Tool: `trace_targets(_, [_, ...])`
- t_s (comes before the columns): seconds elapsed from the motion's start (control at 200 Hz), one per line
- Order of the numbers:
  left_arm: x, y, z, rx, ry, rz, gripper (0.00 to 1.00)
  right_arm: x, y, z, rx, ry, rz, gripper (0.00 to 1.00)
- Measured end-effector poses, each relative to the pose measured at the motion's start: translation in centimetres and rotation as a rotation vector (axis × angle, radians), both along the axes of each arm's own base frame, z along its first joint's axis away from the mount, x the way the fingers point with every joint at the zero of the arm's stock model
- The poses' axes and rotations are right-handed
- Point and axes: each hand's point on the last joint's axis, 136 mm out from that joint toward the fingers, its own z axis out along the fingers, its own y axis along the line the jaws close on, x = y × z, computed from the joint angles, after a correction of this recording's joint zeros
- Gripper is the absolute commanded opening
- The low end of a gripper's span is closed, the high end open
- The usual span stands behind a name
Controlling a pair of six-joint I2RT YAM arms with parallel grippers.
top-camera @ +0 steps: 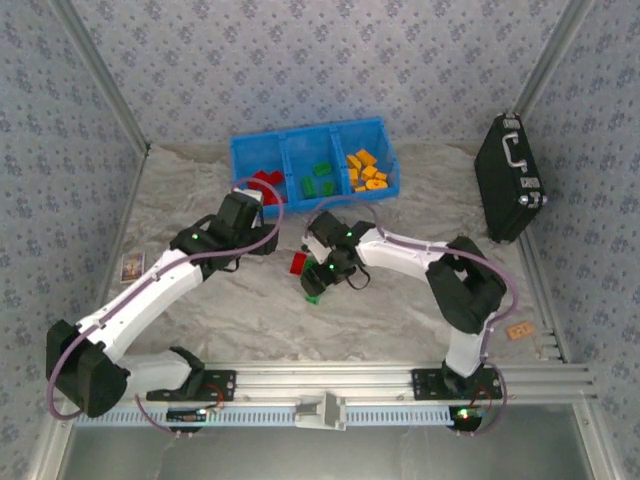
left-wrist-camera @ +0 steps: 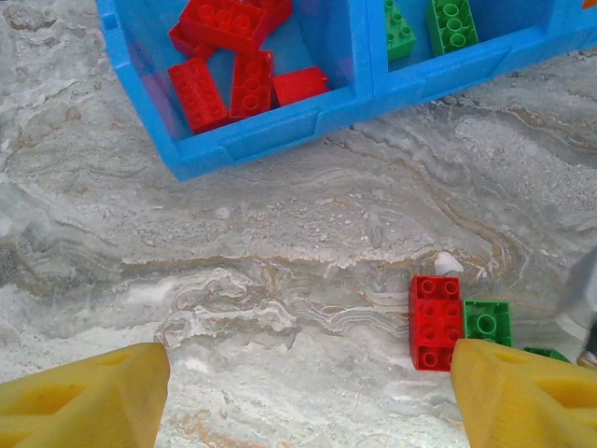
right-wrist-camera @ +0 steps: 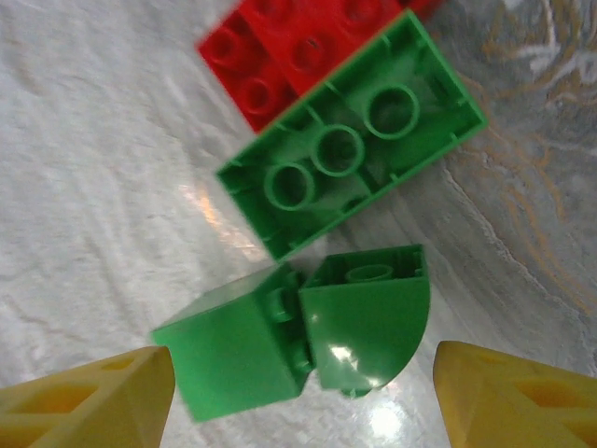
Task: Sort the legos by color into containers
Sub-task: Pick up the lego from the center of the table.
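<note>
Nearly done: the tray [top-camera: 240, 170], upper centre in the top view, holds legos [left-wrist-camera: 229, 79] sorted red, green and orange, while a red brick [left-wrist-camera: 436, 322] and a few green bricks [right-wrist-camera: 354, 159] lie loose mid-frame. The right gripper [right-wrist-camera: 303, 392] hovers over the greens, fingers wide and empty. The left gripper [left-wrist-camera: 308, 392], below the tray, gapes too, holding nothing.

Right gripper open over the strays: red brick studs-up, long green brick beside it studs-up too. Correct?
Not quite. The long green brick lies upside down, its hollow underside with three tubes facing up, as the right wrist view shows. The rest holds: the right gripper is open, and the red brick beside the green one is studs-up.
</note>
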Motion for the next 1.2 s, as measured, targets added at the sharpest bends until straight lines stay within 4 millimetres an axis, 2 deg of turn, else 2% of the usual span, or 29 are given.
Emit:
trace_targets(0.05, [-0.2, 0.2, 0.3, -0.003, -0.005, 0.000, 0.80, -0.1, 0.0, -0.6, -0.005, 0.019, -0.005, 0.75])
trace_targets(0.195, [-0.8, 0.6, 1.1, -0.014, -0.021, 0.001, 0.80, 0.1, 0.2, -0.6, 0.006, 0.015, -0.006, 0.76])
trace_targets(0.335, [-1.0, 0.7, 0.8, -0.011, -0.016, 0.001, 0.80, 0.1, 0.4, -0.6, 0.010, 0.015, -0.008, 0.76])
trace_targets(0.57, [-1.0, 0.7, 0.6, -0.008, -0.011, 0.001, 0.80, 0.1, 1.0, -0.6, 0.034, 0.024, -0.001, 0.67])
trace_targets(0.85, [-1.0, 0.7, 0.6, -0.010, -0.011, 0.002, 0.80, 0.6, 1.4, -0.3, 0.059, 0.010, -0.006, 0.48])
trace_targets(1.075, [-1.0, 0.7, 0.6, -0.010, -0.010, 0.003, 0.80, 1.3, 1.0, -0.1, 0.067, 0.002, -0.027, 0.39])
trace_targets(1.199, [-1.0, 0.7, 0.6, -0.011, -0.011, 0.003, 0.80, 1.8, -0.7, -0.7, 0.031, -0.005, -0.062, 0.38])
